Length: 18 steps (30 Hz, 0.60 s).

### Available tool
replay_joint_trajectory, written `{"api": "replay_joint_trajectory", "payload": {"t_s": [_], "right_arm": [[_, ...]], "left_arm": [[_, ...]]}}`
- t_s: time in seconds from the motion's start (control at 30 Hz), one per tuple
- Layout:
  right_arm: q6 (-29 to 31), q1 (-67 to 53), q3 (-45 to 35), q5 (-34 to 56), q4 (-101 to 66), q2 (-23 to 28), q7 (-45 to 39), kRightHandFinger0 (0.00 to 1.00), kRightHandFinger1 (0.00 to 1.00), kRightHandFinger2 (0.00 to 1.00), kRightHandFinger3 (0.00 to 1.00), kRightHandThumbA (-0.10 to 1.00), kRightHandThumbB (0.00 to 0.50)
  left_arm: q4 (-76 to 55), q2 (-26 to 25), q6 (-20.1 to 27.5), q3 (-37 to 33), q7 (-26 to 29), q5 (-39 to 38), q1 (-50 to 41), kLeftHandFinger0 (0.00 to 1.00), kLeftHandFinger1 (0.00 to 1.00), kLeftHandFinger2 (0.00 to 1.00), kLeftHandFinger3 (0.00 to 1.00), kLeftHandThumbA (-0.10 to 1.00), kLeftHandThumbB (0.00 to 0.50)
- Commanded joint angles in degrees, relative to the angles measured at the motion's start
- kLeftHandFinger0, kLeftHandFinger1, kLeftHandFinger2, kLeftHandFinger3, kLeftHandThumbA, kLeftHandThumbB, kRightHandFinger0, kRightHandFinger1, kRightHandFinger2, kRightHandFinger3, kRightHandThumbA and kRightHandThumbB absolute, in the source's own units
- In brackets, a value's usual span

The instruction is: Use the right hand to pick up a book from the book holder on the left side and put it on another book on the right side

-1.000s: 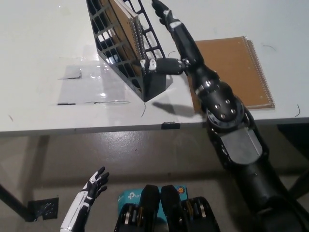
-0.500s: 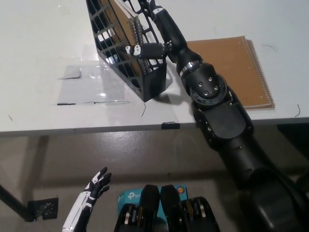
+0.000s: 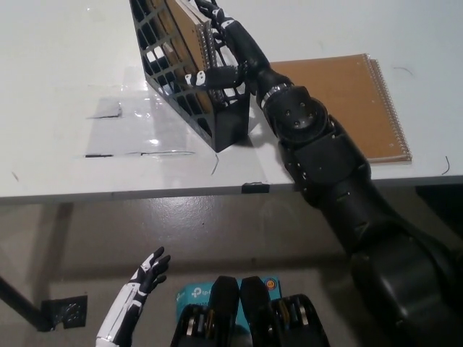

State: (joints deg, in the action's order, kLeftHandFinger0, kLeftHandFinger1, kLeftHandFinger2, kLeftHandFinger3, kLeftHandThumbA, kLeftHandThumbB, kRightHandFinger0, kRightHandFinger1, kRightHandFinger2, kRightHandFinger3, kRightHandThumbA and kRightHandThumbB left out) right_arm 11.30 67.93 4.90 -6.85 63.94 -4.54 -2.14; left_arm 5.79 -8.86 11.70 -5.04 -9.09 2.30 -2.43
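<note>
Right hand (image 3: pixel 230 54) was up at the black mesh book holder (image 3: pixel 189 72), fingers spread around the spiral-bound brown notebook (image 3: pixel 187 37) standing in it. Thumb lay across the near face of the holder and the other fingers reached over the spiral edge at the top. Contact with the notebook looked likely but there was no firm grip, the hand was open, not closed on it. Notebook sat tilted inside the holder, leaning left, on the far left part of the white table (image 3: pixel 65 87). Second brown spiral notebook (image 3: pixel 354 101) lay flat on the table to the right, partly under the black forearm. Left hand (image 3: pixel 148 271) hung below the table edge at near left, fingers apart, holding nothing.
</note>
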Motion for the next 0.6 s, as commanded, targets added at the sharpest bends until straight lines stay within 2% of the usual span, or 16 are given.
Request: {"api": "replay_joint_trajectory", "payload": {"t_s": [0.0,0.03,0.27,0.3,0.33,0.37,0.4,0.43,0.47,0.5,0.53,0.57], "right_arm": [[2.5,4.5,-0.6,0.9,2.0,-0.6,1.2,1.0,1.0,1.0,1.0,1.0,0.364],[2.6,4.7,-0.7,1.0,2.4,-0.6,1.2,1.0,1.0,1.0,1.0,1.0,0.372],[3.6,6.2,-1.2,1.9,5.2,-0.7,0.3,0.99,1.0,1.0,1.0,1.0,0.296],[3.7,6.4,-1.1,1.9,5.4,-0.7,0.5,0.94,1.0,1.0,1.0,1.0,0.293],[3.5,6.7,-1.0,1.7,5.9,-0.7,0.6,0.83,0.96,1.0,1.0,1.0,0.274],[3.5,6.9,-0.7,1.4,6.2,-0.5,0.5,0.75,0.83,0.92,1.0,1.0,0.261],[3.8,7.3,-0.6,1.5,7.0,-0.4,-0.1,0.64,0.59,0.64,0.67,0.85,0.265],[3.4,7.6,-1.5,2.6,7.5,-0.5,-1.0,0.46,0.4,0.47,0.47,0.69,0.269],[2.0,8.3,-3.7,5.2,8.5,-1.0,-2.1,0.16,0.11,0.12,0.15,0.4,0.233],[1.7,8.6,-4.6,5.8,9.0,-1.3,-2.0,0.01,0.01,0.1,0.09,0.03,0.25],[1.7,8.7,-5.2,6.2,9.2,-1.4,-2.1,0.0,0.03,0.17,0.15,-0.07,0.253],[0.7,9.1,-5.7,6.2,9.5,-1.6,-2.1,0.0,0.1,0.37,0.32,-0.1,0.22]], "left_arm": [[-1.6,-0.7,0.1,-0.1,-0.1,0.9,0.9,1.0,1.0,1.0,1.0,0.98,0.213],[-1.6,-0.8,0.1,-0.1,-0.2,0.8,0.9,1.0,1.0,1.0,1.0,0.97,0.213],[-1.3,-0.8,0.0,0.1,-0.1,1.0,1.7,1.0,1.0,1.0,1.0,0.96,0.23],[-1.2,-0.9,0.0,0.2,-0.2,0.9,1.9,1.0,1.0,1.0,1.0,0.96,0.231],[-1.1,-0.9,0.1,0.2,-0.3,0.9,2.1,1.0,1.0,1.0,1.0,0.95,0.231],[-1.0,-1.1,0.4,0.1,-0.3,1.2,2.3,1.0,1.0,1.0,1.0,0.95,0.23],[-0.9,-1.0,0.1,0.1,-0.4,1.0,2.4,1.0,1.0,1.0,1.0,0.95,0.238],[-0.9,-1.0,0.0,0.1,-0.4,1.0,2.6,1.0,1.0,1.0,1.0,0.95,0.239],[-1.0,-1.0,-0.2,0.1,-0.2,1.2,2.7,1.0,1.0,1.0,1.0,0.95,0.233],[-1.1,-1.0,-0.3,0.2,-0.2,1.3,2.8,1.0,1.0,1.0,1.0,0.95,0.235],[-1.2,-1.0,-0.5,0.2,-0.1,1.3,2.8,1.0,1.0,1.0,1.0,0.95,0.235],[-1.1,-1.0,-0.4,0.3,-0.3,1.0,3.0,1.0,1.0,1.0,1.0,0.95,0.236]]}}
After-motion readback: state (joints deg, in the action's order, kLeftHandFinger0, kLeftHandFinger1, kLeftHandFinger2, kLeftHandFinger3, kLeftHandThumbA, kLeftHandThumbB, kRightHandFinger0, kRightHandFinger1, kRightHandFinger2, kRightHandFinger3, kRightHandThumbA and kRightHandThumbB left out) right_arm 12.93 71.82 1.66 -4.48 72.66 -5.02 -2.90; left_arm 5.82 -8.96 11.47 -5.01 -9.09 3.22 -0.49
